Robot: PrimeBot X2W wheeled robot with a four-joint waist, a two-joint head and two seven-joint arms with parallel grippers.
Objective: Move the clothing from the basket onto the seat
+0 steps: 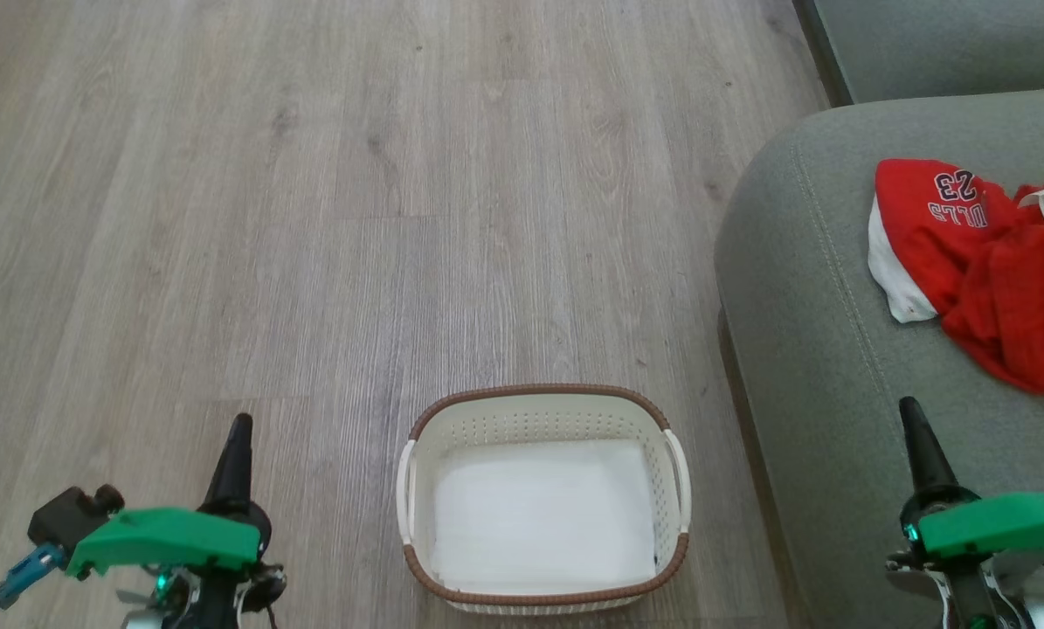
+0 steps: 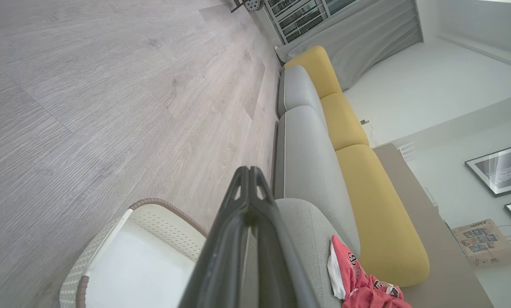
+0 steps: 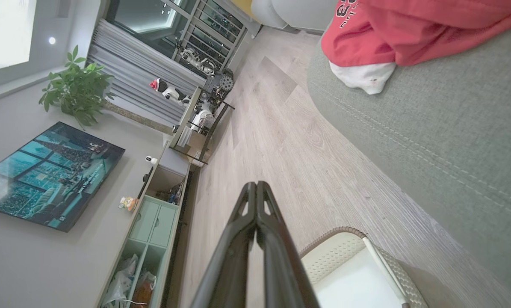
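Basket (image 1: 539, 418): empty, on floor (image 1: 312, 218) between my left gripper (image 1: 238, 437) and right gripper (image 1: 913, 418), both closed, holding nothing. Clothing (image 1: 985, 262): heaped on seat (image 1: 819, 349). Task appears complete.

The clothing (image 1: 993, 253) runs off the head view's right edge, its lettering (image 1: 954, 201) partly folded under. In the left wrist view the left gripper (image 2: 249, 170) hides part of the basket (image 2: 161, 218), which the bottom edge cuts.
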